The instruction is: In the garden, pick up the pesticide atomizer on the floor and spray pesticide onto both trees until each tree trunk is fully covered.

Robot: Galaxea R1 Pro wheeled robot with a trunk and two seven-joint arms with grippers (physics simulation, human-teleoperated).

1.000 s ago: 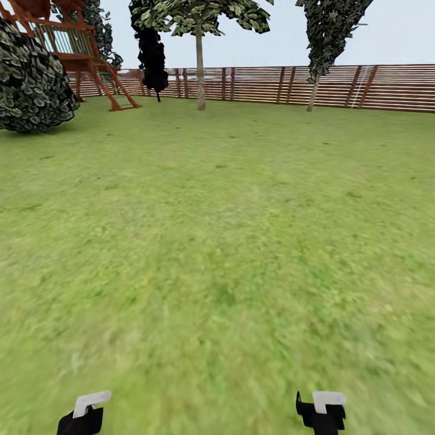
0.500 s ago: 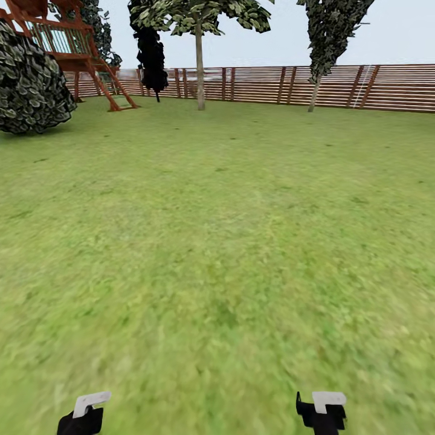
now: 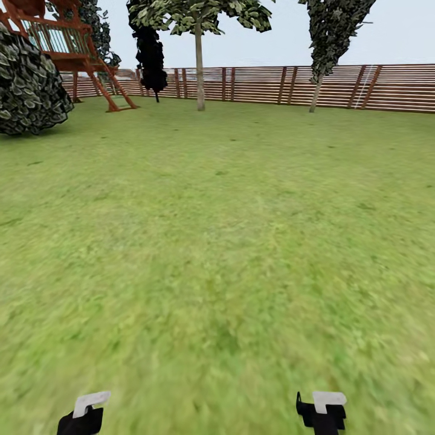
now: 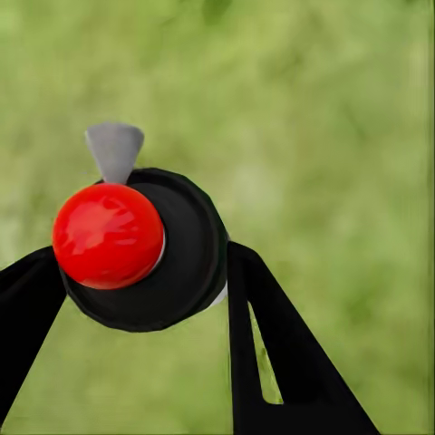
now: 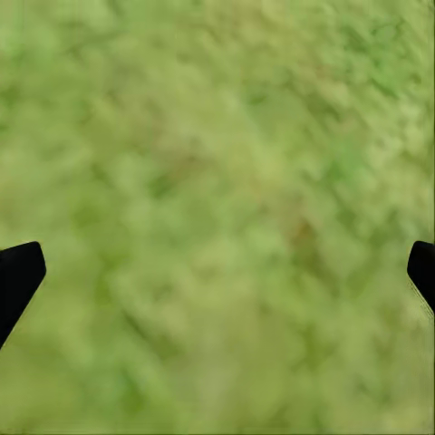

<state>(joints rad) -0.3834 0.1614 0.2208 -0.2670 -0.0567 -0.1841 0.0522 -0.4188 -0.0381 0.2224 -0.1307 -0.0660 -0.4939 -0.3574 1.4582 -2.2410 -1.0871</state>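
A wide green lawn [image 3: 229, 241] is bounded at the far side by a brown slatted fence [image 3: 272, 84], before which three trees [image 3: 199, 54] are seen; a round dark bush [image 3: 30, 84] and a red wooden play frame [image 3: 78, 54] stand at the left. The pesticide atomizer [image 4: 145, 245], black with a red part, is pinched by the left gripper [image 4: 136, 290]. The right gripper [image 5: 217, 272] is spread over bare grass.
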